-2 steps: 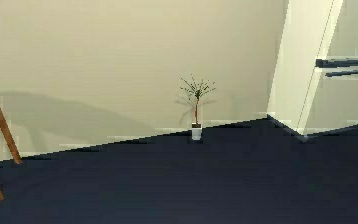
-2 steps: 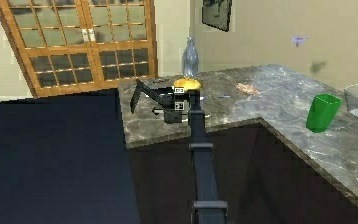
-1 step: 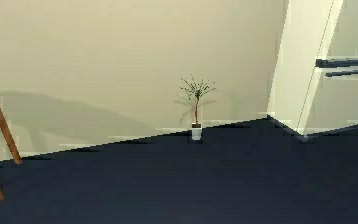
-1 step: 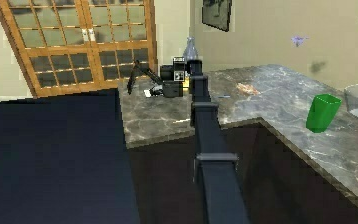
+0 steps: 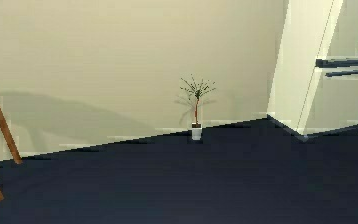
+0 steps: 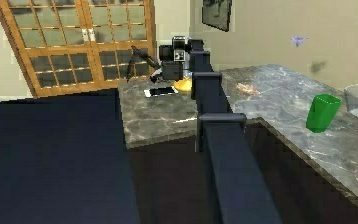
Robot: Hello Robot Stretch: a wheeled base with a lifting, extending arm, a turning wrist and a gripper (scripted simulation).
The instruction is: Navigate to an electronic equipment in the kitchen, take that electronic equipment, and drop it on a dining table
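In the arm side view the dark arm bar [image 6: 222, 130] reaches out over a marble counter [image 6: 287, 130]. At its far end are the white marked squares [image 6: 179, 49], and left of them the gripper [image 6: 145, 62]. Just below the gripper a flat pale device like a phone [image 6: 159, 92] lies on the counter, with a yellow thing [image 6: 184, 86] beside it. The device lies on the surface right by the fingers, so I cannot tell whether the gripper holds anything.
A green cup [image 6: 322, 112] stands on the counter's right part, and a small pale thing [image 6: 249, 90] lies mid-counter. Wooden glazed doors [image 6: 82, 40] and a framed picture [image 6: 217, 12] are behind. In the forward view, a potted plant [image 5: 196, 108] stands by a beige wall on dark floor [image 5: 187, 180].
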